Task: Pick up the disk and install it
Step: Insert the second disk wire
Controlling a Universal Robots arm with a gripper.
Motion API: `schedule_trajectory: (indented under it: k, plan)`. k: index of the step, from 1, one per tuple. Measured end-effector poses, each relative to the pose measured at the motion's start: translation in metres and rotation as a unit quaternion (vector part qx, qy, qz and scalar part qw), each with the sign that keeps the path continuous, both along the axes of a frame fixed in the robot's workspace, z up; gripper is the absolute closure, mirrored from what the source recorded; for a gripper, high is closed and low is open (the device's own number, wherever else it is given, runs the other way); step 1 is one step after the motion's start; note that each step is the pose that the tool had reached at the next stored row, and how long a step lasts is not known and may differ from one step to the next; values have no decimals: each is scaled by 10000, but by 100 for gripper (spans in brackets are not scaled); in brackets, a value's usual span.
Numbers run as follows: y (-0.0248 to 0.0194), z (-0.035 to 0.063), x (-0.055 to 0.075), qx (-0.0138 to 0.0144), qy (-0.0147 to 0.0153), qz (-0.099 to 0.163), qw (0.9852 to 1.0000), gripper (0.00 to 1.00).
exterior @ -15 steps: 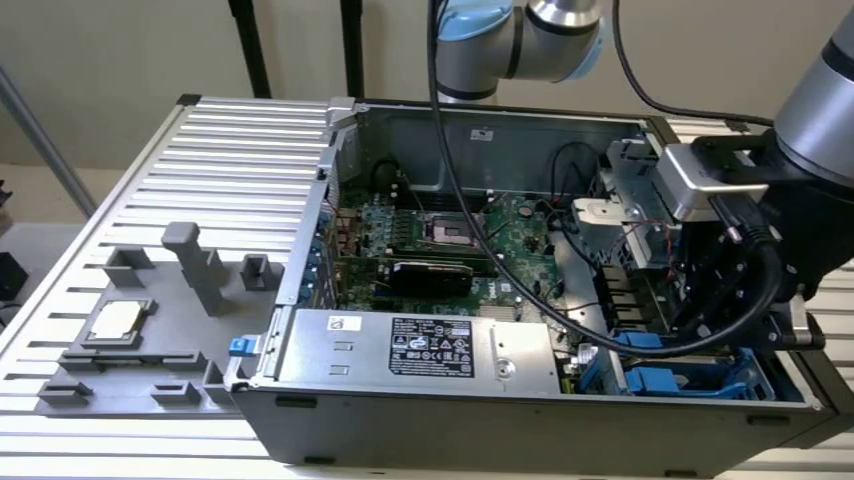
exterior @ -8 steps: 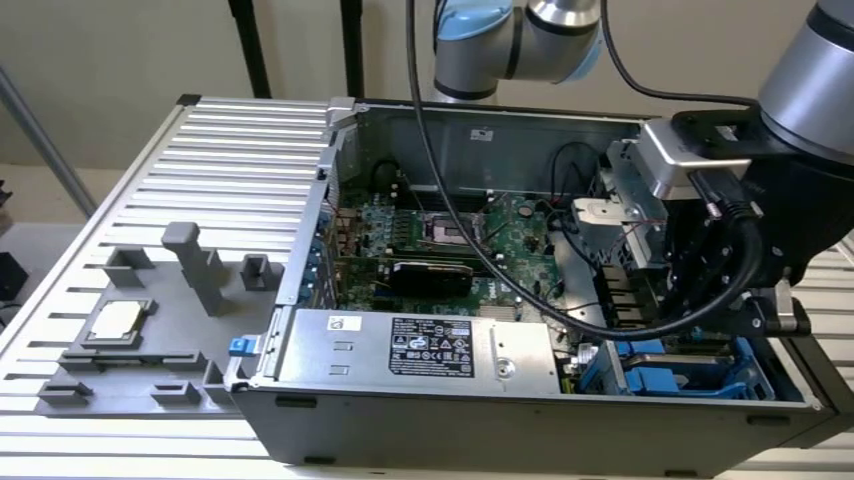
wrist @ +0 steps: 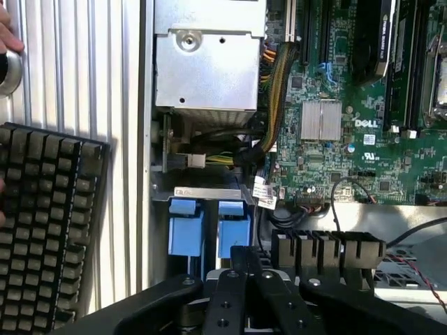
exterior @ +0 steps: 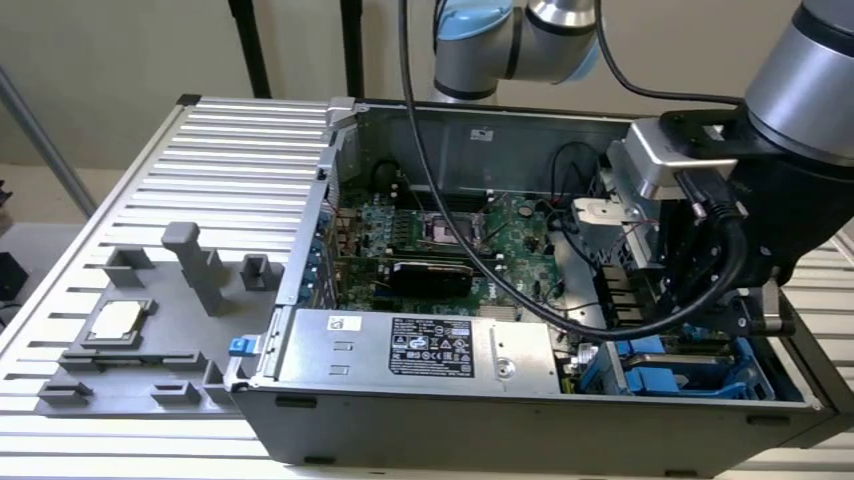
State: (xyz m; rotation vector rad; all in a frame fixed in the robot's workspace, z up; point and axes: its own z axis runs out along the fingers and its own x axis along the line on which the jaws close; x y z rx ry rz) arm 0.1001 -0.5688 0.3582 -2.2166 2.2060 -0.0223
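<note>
Keyboard point(wrist: 45, 223) lies well off to one side of the gripper, outside the case wall point(wrist: 145, 139). Blue rails point(wrist: 209, 234) of the disk point(wrist: 209, 195), seated in its bay, sit just ahead of the fingertips. Gripper point(wrist: 244, 259): fingers together, nothing between them, tips just short of the rails. Beyond the gripper, the silver box point(wrist: 206, 59); off to its other side, the motherboard point(wrist: 349, 139).

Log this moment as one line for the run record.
gripper: shut, empty | over blue drive bay | computer case: open
</note>
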Motion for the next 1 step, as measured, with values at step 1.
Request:
schedule_trajectory:
  k: [1]
  plan:
    - [0, 0, 0, 0, 0, 0, 10000, 89]
